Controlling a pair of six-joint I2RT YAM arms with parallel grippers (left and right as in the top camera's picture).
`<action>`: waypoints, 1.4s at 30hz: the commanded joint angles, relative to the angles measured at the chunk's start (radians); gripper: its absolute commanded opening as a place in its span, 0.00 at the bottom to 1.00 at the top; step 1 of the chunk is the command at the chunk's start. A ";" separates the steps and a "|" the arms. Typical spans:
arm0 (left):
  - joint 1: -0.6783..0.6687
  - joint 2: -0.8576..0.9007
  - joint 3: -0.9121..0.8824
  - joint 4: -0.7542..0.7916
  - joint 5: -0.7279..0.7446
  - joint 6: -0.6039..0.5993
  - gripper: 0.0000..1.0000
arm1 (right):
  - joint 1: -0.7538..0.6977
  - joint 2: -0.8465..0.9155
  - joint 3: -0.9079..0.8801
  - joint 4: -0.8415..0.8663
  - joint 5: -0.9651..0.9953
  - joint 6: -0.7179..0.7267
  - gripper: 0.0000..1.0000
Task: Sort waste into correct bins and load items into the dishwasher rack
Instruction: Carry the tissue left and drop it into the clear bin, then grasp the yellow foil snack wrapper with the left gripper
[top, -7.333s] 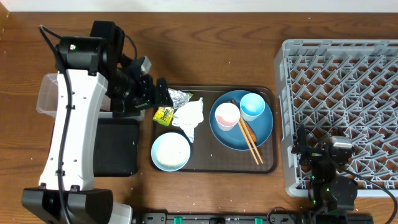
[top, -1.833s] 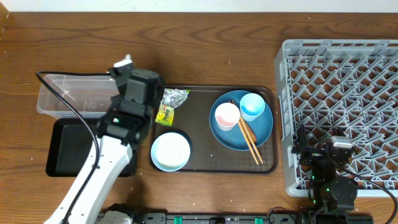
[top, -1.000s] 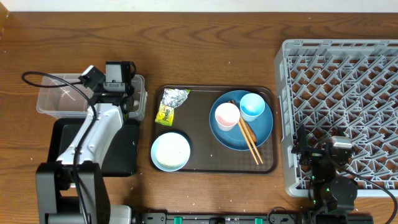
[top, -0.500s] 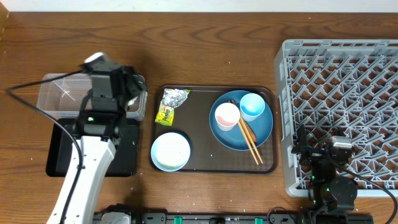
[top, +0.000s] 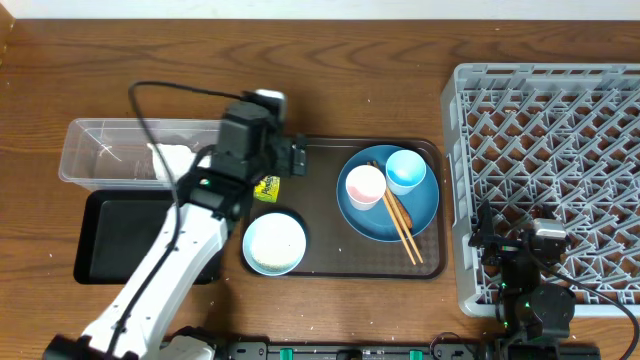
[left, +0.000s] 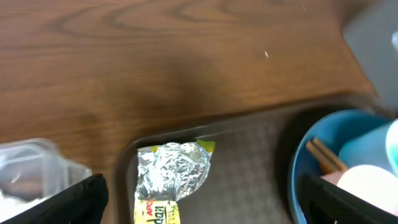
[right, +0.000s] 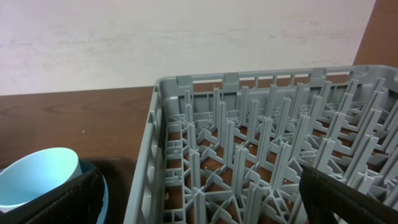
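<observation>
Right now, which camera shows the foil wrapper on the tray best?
The left wrist view: the foil wrapper lies unobstructed in a corner of the tray. In the overhead view the left arm covers most of it, leaving only its yellow end. The right wrist view misses it.

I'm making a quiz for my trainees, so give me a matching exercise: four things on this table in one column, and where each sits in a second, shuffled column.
Things:
1. tissue
2. chopsticks
3. white bowl
4. foil wrapper

Places:
A. on the blue plate
B. in the clear bin
C. far left corner of the tray
D. left corner of the tray nearest the robot

Pairs: 1-B, 2-A, 3-D, 4-C
</observation>
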 joint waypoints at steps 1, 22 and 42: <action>-0.008 0.051 -0.004 0.025 0.008 0.103 0.99 | 0.021 -0.007 -0.001 -0.003 0.007 0.010 0.99; -0.008 0.260 -0.004 0.098 0.008 0.139 0.76 | 0.021 -0.007 -0.001 -0.003 0.007 0.009 0.99; -0.007 0.405 -0.004 0.143 -0.180 0.134 0.56 | 0.021 -0.007 -0.001 -0.003 0.007 0.010 0.99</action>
